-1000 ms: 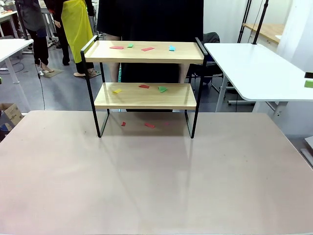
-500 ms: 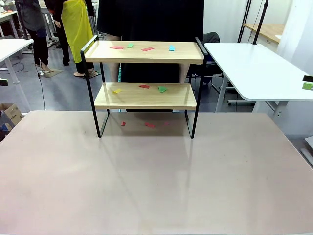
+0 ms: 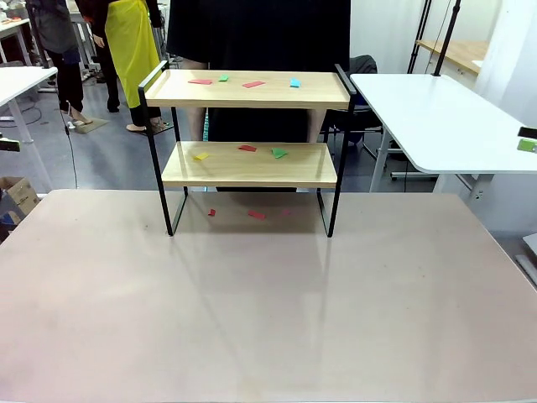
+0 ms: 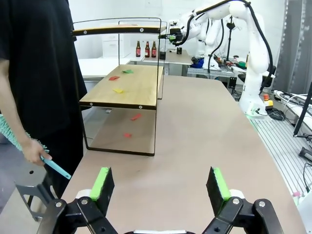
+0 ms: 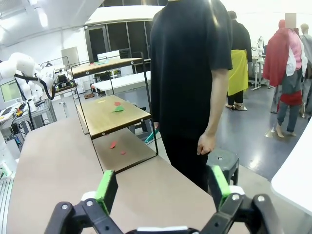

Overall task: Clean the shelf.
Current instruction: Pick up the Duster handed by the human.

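Your shelf [image 3: 248, 168] stands upright on the far half of the beige table [image 3: 268, 319], roughly centred, with its black legs on the tabletop. The top board carries a loose row of small coloured bits: two red, one green and a blue scrap [image 3: 294, 82] nearest the robot's right end. The lower board holds a yellow scrap [image 3: 200, 155], a red one and a green scrap [image 3: 278, 153], and two more red bits lie on the table under the shelf, the larger red scrap [image 3: 257, 215] near the middle. A person [image 3: 256, 34] in black stands just behind the shelf. In the left wrist view their hand [image 4: 33, 151] grips the teal handle of a duster [image 4: 54, 167], whose fluffy head reaches off the picture's edge. The other hand [image 5: 206, 144] hangs at their side. Your left gripper [image 4: 160, 187] is spread wide with nothing between the green pads, above the table's near end and well apart from the shelf. The right gripper [image 5: 163, 187] is spread just as wide, also holding nothing, and looks along the table toward the shelf's end.
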`<move>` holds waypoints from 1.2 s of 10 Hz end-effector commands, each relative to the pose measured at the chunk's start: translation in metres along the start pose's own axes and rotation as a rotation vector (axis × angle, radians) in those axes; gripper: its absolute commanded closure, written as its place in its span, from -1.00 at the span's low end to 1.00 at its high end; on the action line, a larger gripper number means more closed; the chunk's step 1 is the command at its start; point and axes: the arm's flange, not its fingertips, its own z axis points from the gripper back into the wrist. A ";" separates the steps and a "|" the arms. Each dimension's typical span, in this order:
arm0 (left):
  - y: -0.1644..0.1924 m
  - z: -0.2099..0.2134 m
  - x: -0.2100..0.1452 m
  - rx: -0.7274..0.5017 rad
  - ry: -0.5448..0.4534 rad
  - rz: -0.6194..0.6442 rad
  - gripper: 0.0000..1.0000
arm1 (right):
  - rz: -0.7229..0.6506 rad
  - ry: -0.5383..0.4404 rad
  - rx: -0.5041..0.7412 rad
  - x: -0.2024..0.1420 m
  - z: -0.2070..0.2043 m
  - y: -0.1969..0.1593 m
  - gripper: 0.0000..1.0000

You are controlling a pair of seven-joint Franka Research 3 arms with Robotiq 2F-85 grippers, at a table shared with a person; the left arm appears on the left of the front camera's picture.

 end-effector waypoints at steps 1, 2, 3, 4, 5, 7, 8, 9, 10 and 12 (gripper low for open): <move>0.006 0.000 0.000 0.004 -0.001 -0.036 -1.00 | 0.009 -0.007 -0.021 -0.002 -0.003 -0.005 -1.00; 0.005 -0.002 0.001 0.000 -0.001 -0.040 -1.00 | 0.004 -0.006 -0.021 -0.002 -0.003 -0.006 -1.00; 0.005 -0.003 0.000 -0.004 -0.005 -0.035 -1.00 | 0.000 -0.001 -0.018 -0.003 -0.003 -0.006 -1.00; 0.005 -0.005 0.000 -0.005 -0.012 -0.035 -1.00 | -0.002 -0.001 -0.020 -0.003 -0.003 -0.007 -1.00; 0.005 -0.006 0.000 -0.007 -0.020 -0.032 -1.00 | -0.013 0.009 -0.012 -0.002 -0.004 -0.009 -1.00; 0.003 -0.005 0.000 -0.006 0.000 -0.007 -1.00 | -0.012 0.004 -0.003 -0.007 -0.001 -0.002 -1.00; 0.003 -0.005 0.000 -0.006 0.000 -0.007 -1.00 | -0.012 0.004 -0.003 -0.007 -0.001 -0.002 -1.00; 0.003 -0.005 0.000 -0.006 0.000 -0.007 -1.00 | -0.012 0.004 -0.003 -0.007 -0.001 -0.002 -1.00; 0.003 -0.005 0.000 -0.006 0.000 -0.007 -1.00 | -0.012 0.004 -0.003 -0.007 -0.001 -0.002 -1.00; 0.003 -0.005 0.000 -0.006 0.000 -0.007 -1.00 | -0.012 0.004 -0.003 -0.007 -0.001 -0.002 -1.00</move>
